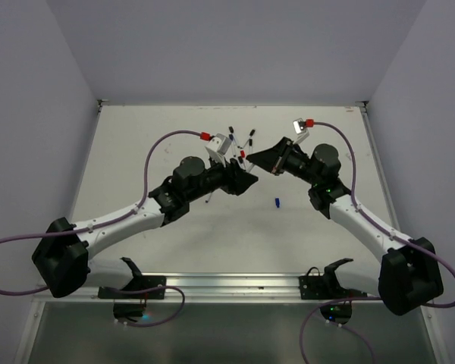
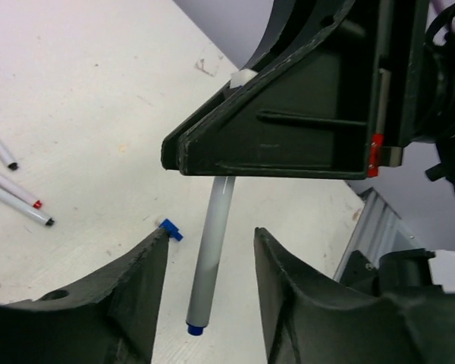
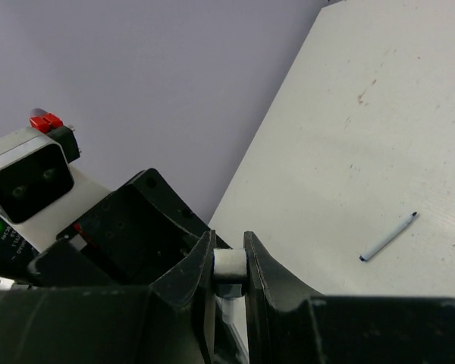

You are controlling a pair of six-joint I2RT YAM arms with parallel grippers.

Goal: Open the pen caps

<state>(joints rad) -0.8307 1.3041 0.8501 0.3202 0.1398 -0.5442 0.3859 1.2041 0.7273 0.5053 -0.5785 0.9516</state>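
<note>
Centrally, above the flat white table [image 1: 174,243], the black right gripper [image 3: 229,249] pinches a thin white plastic pen barrel [image 2: 212,258], which hangs between the widely spread fingers of the black left gripper [image 2: 212,233]. A tiny stubby blue plastic cap [image 2: 169,228] lies on the table, lower left of centre in the left wrist view.

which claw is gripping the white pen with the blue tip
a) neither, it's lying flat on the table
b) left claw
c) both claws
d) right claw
d: the right claw is shut on the upper end of the white pen, while the left claw stands open with its fingers apart on either side of the barrel.
</note>
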